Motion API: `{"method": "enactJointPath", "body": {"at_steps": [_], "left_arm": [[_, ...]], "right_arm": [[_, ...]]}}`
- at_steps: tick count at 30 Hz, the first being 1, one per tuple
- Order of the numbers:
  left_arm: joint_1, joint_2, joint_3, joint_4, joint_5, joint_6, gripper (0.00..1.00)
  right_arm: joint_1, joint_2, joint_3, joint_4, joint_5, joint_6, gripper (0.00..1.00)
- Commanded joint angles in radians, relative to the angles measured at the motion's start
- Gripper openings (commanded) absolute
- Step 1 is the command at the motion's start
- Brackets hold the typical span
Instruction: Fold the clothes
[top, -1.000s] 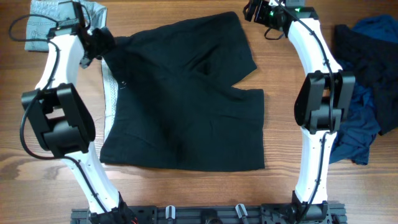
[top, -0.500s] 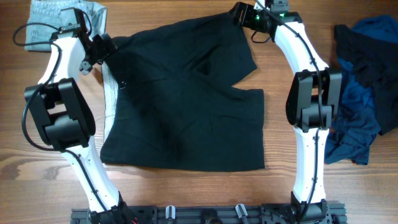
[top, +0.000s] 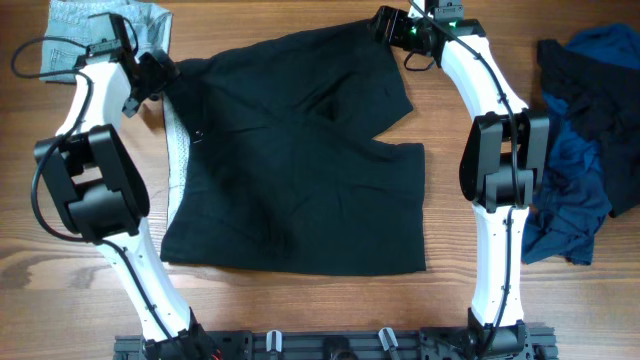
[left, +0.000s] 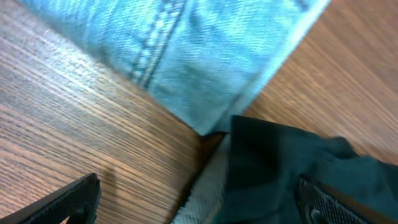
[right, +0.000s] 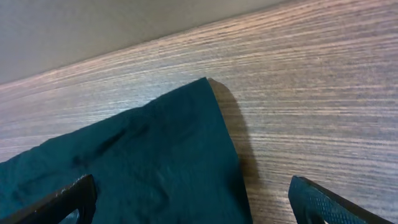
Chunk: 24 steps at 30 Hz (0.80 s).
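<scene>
Black fabric shorts (top: 300, 160) lie spread flat mid wooden surface (top: 300, 305). They look soft, light and limp, so they'll likely sag. Best to take them at the far corners, pinching low. Left jaws and right jaws are both spread, each straddling a far corner. Only the wrist views show that gap clearly; the overhead view also shows the folded pale-blue denim (left: 205, 56) just beside the left corner.

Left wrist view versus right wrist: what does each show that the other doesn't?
Left wrist only: the light denim garment, its corner close to the black shorts, and a pale inner band. Right wrist only: a grey backdrop beyond the wooden table. Both: the shorts, the table, and the left gripper and right gripper open, each over a shorts corner.
</scene>
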Motion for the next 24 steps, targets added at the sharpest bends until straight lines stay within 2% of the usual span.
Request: {"method": "enactJointPath", "body": {"at_steps": [1, 9, 17, 20, 24], "left_arm": [[0.004, 0.038, -0.001, 0.002, -0.006, -0.024, 1.00], [0.006, 0.037, -0.001, 0.008, -0.006, -0.024, 1.00], [0.011, -0.043, 0.001, 0.035, -0.005, 0.003, 1.00], [0.004, -0.121, 0.001, 0.040, -0.006, 0.060, 1.00], [-0.008, -0.233, 0.001, -0.021, 0.034, 0.080, 1.00]], "right_arm": [[-0.001, 0.025, 0.005, -0.007, 0.013, 0.006, 0.99], [-0.003, 0.017, 0.007, -0.094, 0.032, 0.006, 0.99], [-0.021, -0.109, 0.007, -0.117, 0.134, -0.029, 1.00], [-0.027, -0.193, 0.007, -0.185, 0.191, -0.048, 1.00], [-0.029, -0.305, 0.007, -0.383, 0.243, -0.047, 1.00]]}}
